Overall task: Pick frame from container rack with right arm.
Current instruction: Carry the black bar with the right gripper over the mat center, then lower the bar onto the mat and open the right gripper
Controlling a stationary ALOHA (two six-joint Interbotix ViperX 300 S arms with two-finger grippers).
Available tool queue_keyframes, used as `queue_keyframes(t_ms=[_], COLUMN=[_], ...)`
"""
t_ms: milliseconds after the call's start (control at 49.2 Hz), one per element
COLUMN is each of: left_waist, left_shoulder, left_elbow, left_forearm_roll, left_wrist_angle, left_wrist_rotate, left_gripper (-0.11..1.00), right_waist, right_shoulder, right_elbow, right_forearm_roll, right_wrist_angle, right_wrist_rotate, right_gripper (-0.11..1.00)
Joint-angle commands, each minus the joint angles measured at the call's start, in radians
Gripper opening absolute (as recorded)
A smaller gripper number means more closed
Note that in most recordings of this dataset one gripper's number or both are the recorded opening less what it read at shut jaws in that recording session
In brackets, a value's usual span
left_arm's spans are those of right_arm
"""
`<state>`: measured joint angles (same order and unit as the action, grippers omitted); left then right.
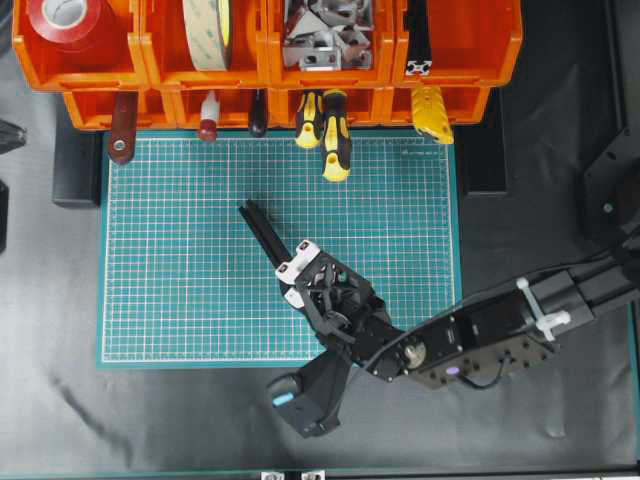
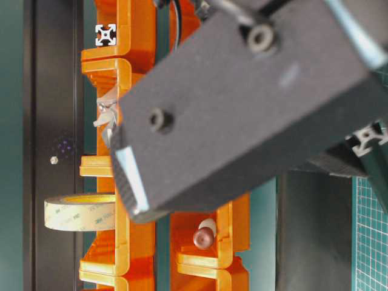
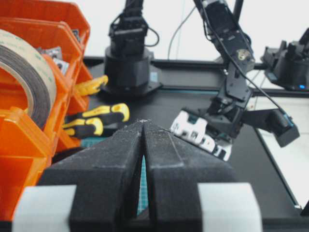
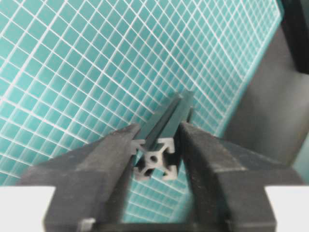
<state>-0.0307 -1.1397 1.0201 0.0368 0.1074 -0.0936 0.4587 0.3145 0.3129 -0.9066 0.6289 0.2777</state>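
The frame, a thin black grooved extrusion bar, is held low over the green mat, pointing toward the rack. My right gripper is shut on its near end. In the right wrist view the fingers press both sides of the bar's cross-shaped end. The orange container rack runs along the far edge. A second black extrusion stands in its upper right bin. My left gripper is shut and empty, beside the rack's left end.
The rack holds red tape, a beige tape roll, metal brackets and yellow-and-black screwdrivers that hang out over the mat's far edge. Black table surrounds the mat.
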Motion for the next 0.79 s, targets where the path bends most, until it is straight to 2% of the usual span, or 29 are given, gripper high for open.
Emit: queue_keyframes(t_ms=[0,81,163,285,386,468,549,773], left_waist=[0.0,-0.002,0.0,-0.002,-0.002,-0.002,-0.002,-0.002], left_shoulder=[0.003,0.002,0.0,-0.003,-0.003,-0.003,-0.005,-0.006], left_elbow=[-0.014,-0.014,-0.014,-0.014,-0.014,-0.015,-0.014,-0.014], left_forearm_roll=[0.003,0.002,0.002,0.003,0.002,0.002,0.002,0.003], left_wrist_angle=[-0.005,-0.005,-0.005,-0.005,-0.005,-0.005,-0.005,-0.005], left_wrist_rotate=[0.0,0.0,0.0,0.0,0.0,0.0,0.0,0.0], left_gripper=[0.0,0.0,0.0,0.0,0.0,0.0,0.0,0.0], right_waist=[0.005,0.008,0.008,0.008,0.005,-0.002,-0.005,-0.011], right_shoulder=[-0.017,-0.017,-0.017,-0.018,-0.018,-0.021,-0.032,-0.091], right_elbow=[0.003,0.005,0.008,0.005,0.005,0.012,0.034,0.117], right_forearm_roll=[0.035,0.058,0.074,0.095,0.146,0.227,0.276,0.284], right_wrist_angle=[-0.02,-0.018,-0.018,-0.021,-0.031,-0.057,-0.097,-0.198], right_wrist_rotate=[0.005,0.006,0.006,0.008,0.028,0.092,0.166,0.379], right_gripper=[0.46,0.65,0.76,0.8,0.8,0.81,0.81,0.81])
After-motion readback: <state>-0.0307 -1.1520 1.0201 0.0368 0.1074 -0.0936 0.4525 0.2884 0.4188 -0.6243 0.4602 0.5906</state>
